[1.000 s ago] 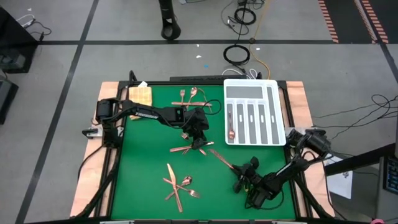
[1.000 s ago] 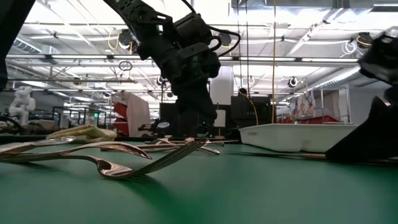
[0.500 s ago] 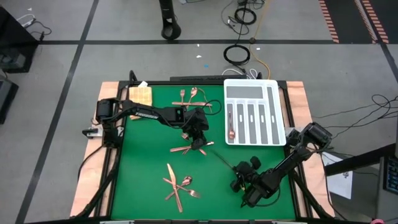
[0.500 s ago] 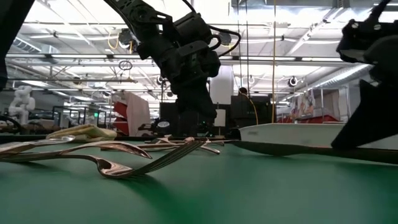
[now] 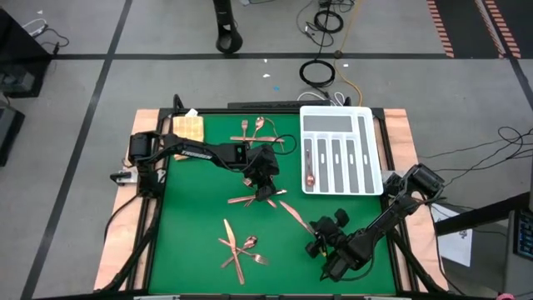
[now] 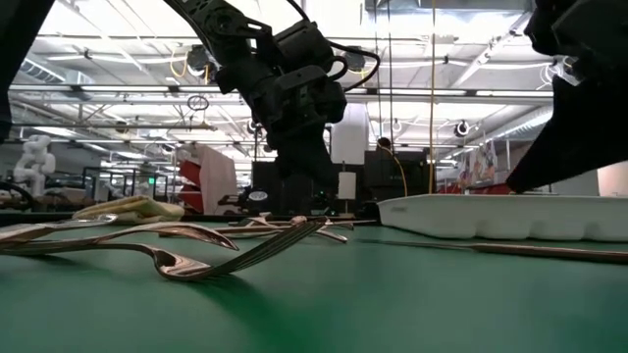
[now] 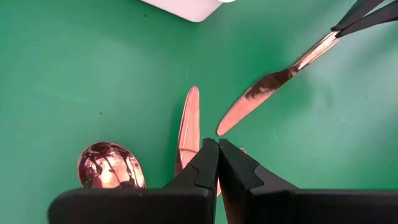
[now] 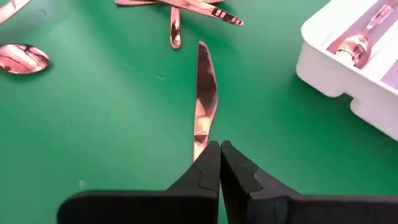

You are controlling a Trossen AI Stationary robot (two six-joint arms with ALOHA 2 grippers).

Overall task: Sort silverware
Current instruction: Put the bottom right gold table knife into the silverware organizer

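Copper silverware lies in groups on the green mat: a middle pile (image 5: 252,198), a far pile (image 5: 258,127) and a near-left pile (image 5: 240,248). My left gripper (image 5: 266,190) stands shut over the middle pile, its tips (image 7: 217,144) above a slim copper piece (image 7: 189,124), with a spoon bowl (image 7: 109,165) beside it. My right gripper (image 5: 315,225) is shut and empty above a knife (image 5: 295,212), near the mat's near right. The white divided tray (image 5: 337,162) holds one spoon (image 5: 309,171). My left gripper points down with shut fingers at the copper piece (image 7: 186,149); my own fingers hide the spot, so I cannot tell whether they touch it. My right gripper is above the knife's handle (image 7: 326,40) near its end, slanting in from the near right, fingers along it. The knife (image 8: 202,106) lies on the mat, its blade tip (image 8: 201,45) toward the middle pile.
A tan woven cloth (image 5: 190,127) lies at the mat's far left corner. The tray's wall (image 8: 323,62) is close to the knife on the far right side. Bare green mat (image 5: 191,200) stretches along the left side. Cables lie on the floor beyond the table.
My right gripper has moved a little toward the table's left, staying shut, while the arm behind it has risen. The knife's tip lies about where it was.
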